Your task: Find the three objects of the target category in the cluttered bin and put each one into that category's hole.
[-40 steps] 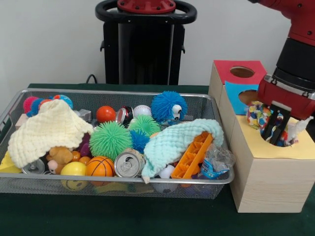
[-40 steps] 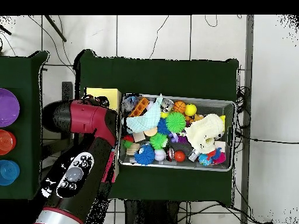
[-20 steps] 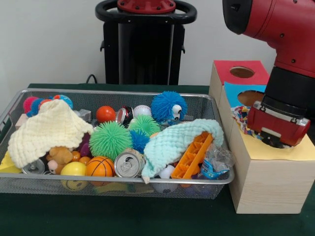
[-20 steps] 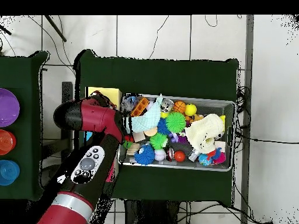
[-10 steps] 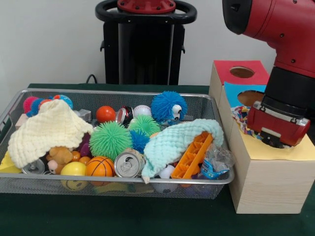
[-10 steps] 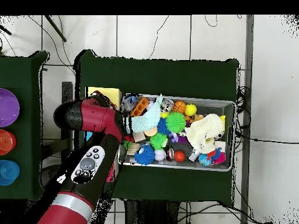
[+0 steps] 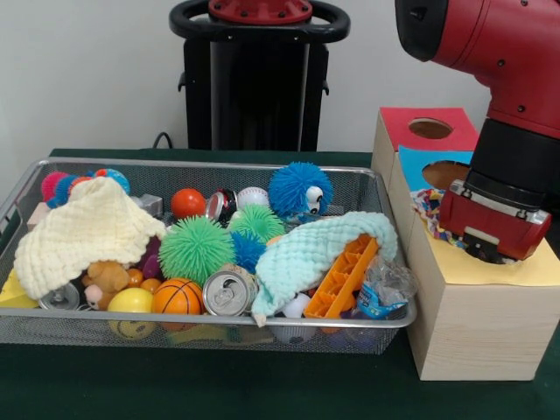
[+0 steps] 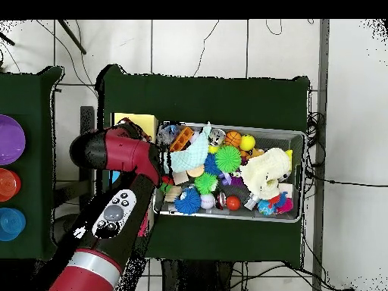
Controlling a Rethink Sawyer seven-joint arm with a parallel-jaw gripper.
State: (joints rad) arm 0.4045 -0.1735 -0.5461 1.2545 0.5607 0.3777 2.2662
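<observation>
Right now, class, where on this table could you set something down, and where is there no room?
Free: the green table strip in front of the bin, and the strip behind it towards the black stand. Crowded: the bin is packed with balls, cloths and cans. The box top is taken by holes and the gripper.

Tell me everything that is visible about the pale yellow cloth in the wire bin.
The pale yellow cloth looks like a soft knitted or waffle-textured fabric. It lies crumpled and draped in a mound at one end of the wire bin, reaching the rim there. It covers other items: a small brown plush toy and a silver can peek out beneath its lower edge, and colourful fuzzy balls show behind it. Nothing rests on top of it.
</observation>
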